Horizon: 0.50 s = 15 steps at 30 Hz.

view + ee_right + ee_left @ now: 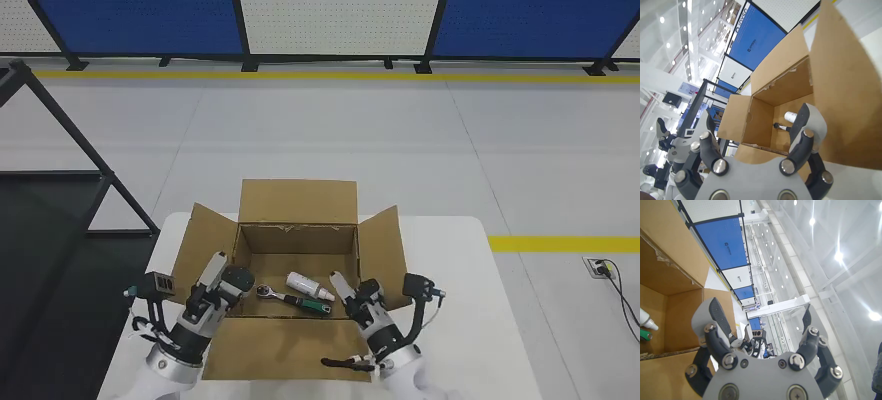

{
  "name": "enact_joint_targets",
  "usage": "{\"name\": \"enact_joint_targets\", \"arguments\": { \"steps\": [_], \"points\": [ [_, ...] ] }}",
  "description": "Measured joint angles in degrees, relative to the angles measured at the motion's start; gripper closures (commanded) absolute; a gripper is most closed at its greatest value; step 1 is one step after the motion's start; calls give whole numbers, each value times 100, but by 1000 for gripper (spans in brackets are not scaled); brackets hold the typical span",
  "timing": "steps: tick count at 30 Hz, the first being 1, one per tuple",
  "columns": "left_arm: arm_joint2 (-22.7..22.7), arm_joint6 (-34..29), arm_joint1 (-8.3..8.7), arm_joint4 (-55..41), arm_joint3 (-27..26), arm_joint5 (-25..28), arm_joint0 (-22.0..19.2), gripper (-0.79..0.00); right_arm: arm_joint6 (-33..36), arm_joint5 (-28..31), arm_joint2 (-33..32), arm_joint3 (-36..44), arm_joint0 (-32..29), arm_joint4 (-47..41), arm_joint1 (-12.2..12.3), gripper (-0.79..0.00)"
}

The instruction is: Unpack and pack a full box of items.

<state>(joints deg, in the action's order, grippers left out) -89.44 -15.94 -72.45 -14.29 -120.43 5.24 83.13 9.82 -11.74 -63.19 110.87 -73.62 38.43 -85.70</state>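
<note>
- Left gripper (761, 311) hung with its fingers spread wide and nothing between them, over the near left corner of an open brown cardboard box (297, 205).
- Right gripper (756, 113) was spread and empty too, above the box's near right corner, with the right side flap just beside it.
- Between the two grippers and slightly ahead of them, a metal ratchet wrench with a green handle (292, 298) lay on the box floor.
- Just beyond the wrench, nearer the right gripper, lay a small white plastic bottle (306, 286) on its side.
- Farther ahead of both grippers, the box's rear flap stood open.
- White table (460, 300) carried the box and stretched beyond the right gripper's outer side.
</note>
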Motion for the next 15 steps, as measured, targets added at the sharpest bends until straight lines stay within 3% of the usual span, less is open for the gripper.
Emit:
{"name": "enact_joint_targets", "arguments": {
  "steps": [5,10,15],
  "points": [
    [-637,131,15,-320,-320,353,649,-785,625,-422,694,-180,543,775,-67,-785],
    [-1319,139,26,-623,-434,449,1254,-785,695,-719,927,-364,850,748,-143,-785],
    [-1412,144,30,-589,-449,338,1351,-785,692,-701,920,-358,840,750,-140,-785]
  ]
}}
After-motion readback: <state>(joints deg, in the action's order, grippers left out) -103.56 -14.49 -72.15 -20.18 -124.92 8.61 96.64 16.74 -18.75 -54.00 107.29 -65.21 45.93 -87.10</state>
